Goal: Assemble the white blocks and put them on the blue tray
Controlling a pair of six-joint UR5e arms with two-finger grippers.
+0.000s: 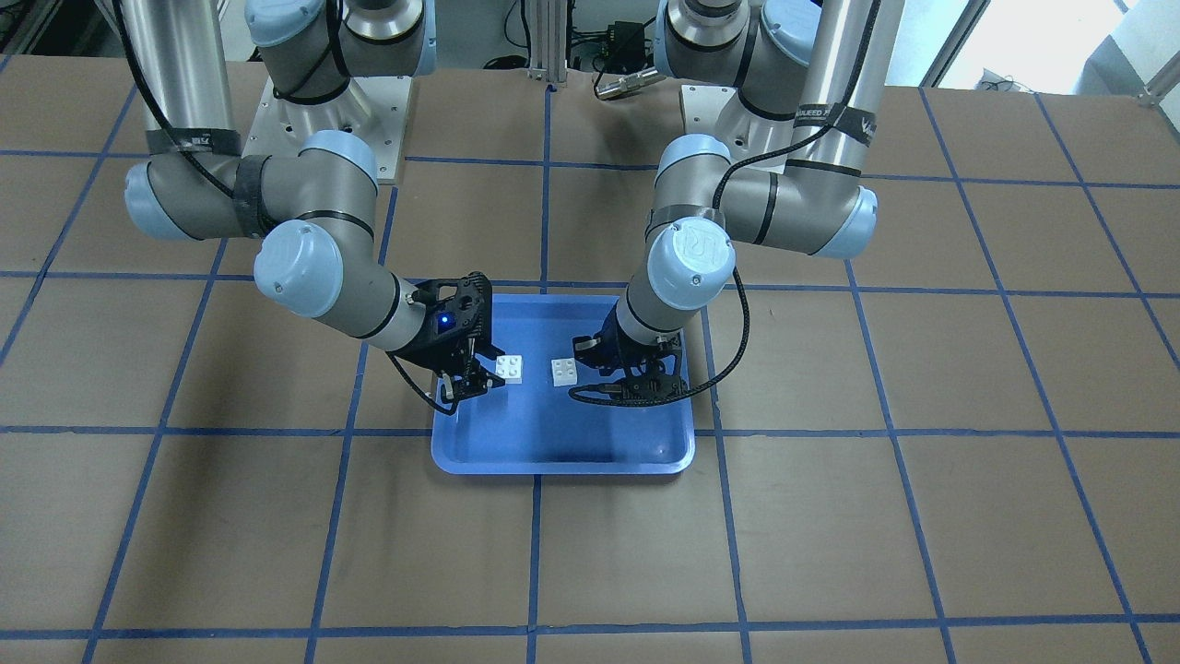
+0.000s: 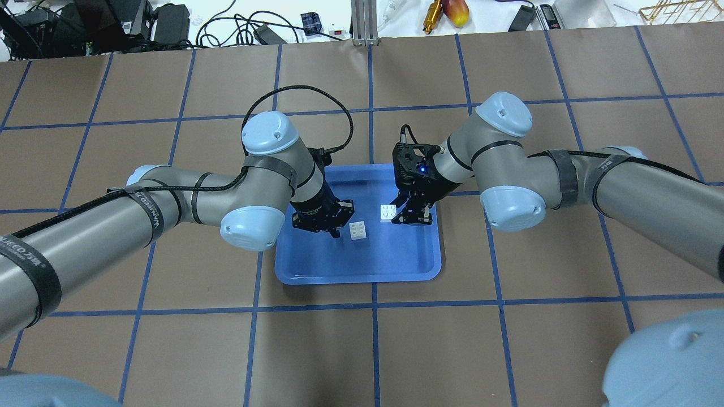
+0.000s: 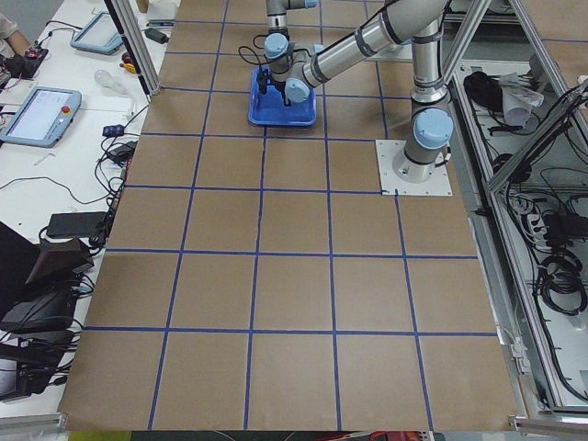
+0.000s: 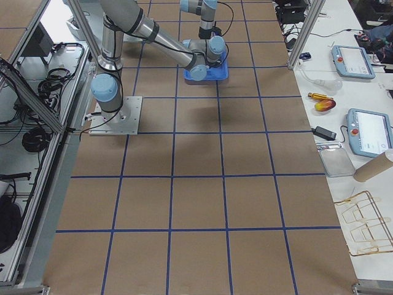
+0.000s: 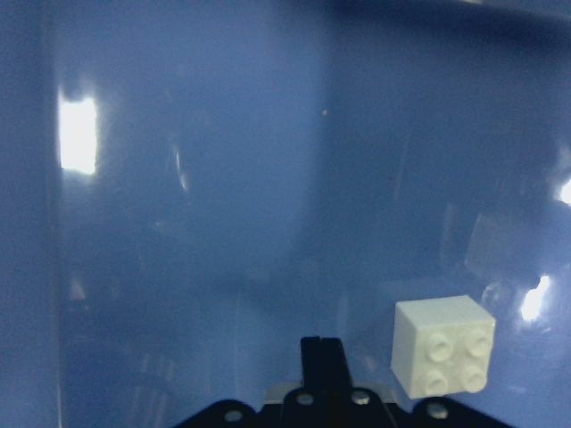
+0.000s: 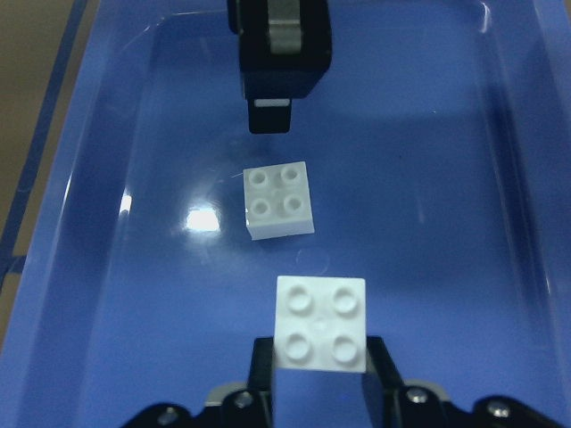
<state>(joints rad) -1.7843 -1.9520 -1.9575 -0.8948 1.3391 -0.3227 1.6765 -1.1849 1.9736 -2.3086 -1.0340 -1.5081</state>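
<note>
Two white blocks sit apart over the blue tray (image 1: 562, 466) (image 2: 356, 277). My right gripper (image 1: 493, 378) (image 2: 400, 216) (image 6: 321, 357) has its fingertips on either side of one white block (image 1: 510, 368) (image 2: 388, 212) (image 6: 321, 323), low over the tray floor. The other white block (image 1: 564, 372) (image 2: 358, 230) (image 6: 279, 201) (image 5: 443, 343) rests on the tray, studs up. My left gripper (image 1: 583, 352) (image 2: 341, 230) (image 5: 321, 352) (image 6: 272, 116) is shut and empty, its tip just beside that block.
The tray lies on a brown table with a blue tape grid (image 2: 373, 350). Both arms lean in over the tray from opposite sides, their grippers a short gap apart. Tools and cables lie along the far edge (image 2: 447, 11).
</note>
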